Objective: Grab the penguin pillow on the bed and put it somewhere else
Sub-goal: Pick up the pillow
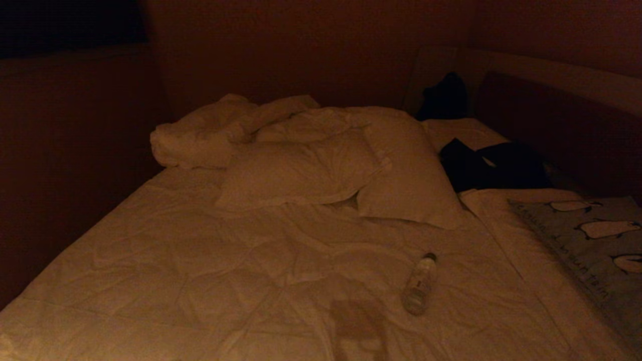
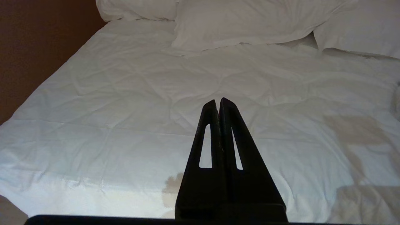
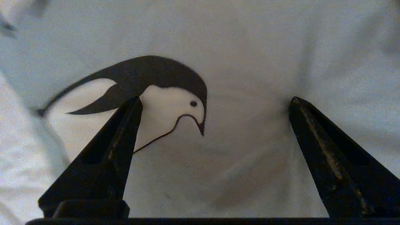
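Observation:
The penguin pillow (image 1: 597, 250) lies at the right edge of the bed (image 1: 200, 281), grey-blue with black-and-white penguins and dark lettering along one edge. Neither arm shows in the head view. In the right wrist view my right gripper (image 3: 215, 101) stands open just over the penguin pillow (image 3: 250, 56), its fingertips (image 3: 295, 101) set wide apart against the fabric, one beside a printed penguin's head. Nothing is clamped between them. My left gripper (image 2: 218, 101) is shut and empty, hanging over the white bedding (image 2: 125, 103).
Two plain cream pillows (image 1: 321, 170) and a rumpled duvet (image 1: 210, 135) lie across the middle of the bed. A small plastic bottle (image 1: 420, 283) rests on the quilt. Dark clothing (image 1: 494, 168) lies near the padded headboard (image 1: 562, 85). A dark wall borders the bed's left side.

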Controlling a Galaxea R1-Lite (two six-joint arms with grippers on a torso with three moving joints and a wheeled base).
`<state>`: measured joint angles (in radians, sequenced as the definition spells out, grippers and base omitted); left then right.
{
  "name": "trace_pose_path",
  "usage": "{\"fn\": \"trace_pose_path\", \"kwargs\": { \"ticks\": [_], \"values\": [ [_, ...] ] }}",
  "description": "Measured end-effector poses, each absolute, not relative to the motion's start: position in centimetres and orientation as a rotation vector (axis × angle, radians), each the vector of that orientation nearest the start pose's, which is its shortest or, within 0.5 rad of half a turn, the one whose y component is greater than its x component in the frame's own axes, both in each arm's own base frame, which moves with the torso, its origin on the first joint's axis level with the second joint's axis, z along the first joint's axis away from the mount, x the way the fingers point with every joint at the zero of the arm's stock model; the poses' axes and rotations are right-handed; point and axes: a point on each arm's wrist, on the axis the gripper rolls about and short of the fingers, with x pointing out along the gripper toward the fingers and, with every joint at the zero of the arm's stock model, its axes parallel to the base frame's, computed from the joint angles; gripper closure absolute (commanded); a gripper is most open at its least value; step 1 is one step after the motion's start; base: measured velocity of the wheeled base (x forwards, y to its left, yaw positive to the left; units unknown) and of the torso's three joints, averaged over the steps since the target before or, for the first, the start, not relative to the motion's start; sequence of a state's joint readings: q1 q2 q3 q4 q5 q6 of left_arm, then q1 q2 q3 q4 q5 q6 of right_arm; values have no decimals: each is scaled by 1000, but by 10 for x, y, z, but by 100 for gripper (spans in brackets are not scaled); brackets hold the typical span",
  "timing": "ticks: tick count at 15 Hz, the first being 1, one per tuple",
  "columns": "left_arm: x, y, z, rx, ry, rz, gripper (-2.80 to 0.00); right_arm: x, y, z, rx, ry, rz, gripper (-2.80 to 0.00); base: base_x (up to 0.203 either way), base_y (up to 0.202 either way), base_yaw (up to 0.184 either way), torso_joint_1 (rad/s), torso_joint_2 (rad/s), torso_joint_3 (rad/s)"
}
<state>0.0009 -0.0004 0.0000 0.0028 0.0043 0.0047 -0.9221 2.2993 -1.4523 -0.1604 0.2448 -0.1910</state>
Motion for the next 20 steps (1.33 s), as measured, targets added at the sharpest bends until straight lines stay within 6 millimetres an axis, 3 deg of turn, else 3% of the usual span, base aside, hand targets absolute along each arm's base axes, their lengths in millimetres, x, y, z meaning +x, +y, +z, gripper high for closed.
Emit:
{"fn": "trace_pose_path", "kwargs": {
  "ticks": [5,10,11,17,20],
  "values": [
    [-23,0,75,5,3,5,0,290,-374,22,288,697,-587,-280,0,0,0,0,0,0],
    [-23,0,75,5,3,5,0,296,-377,-10,332,723,-549,-280,0,0,0,0,0,0],
    [-23,0,75,5,3,5,0,296,-377,-13,341,723,-541,0,0,0,0,0,0,0],
    [-23,0,75,5,3,5,0,297,-375,-28,337,718,-522,0,0,0,0,0,0,0],
    [-23,0,75,5,3,5,0,300,-367,-49,306,731,-538,0,0,0,0,0,0,0]
  ]
}}
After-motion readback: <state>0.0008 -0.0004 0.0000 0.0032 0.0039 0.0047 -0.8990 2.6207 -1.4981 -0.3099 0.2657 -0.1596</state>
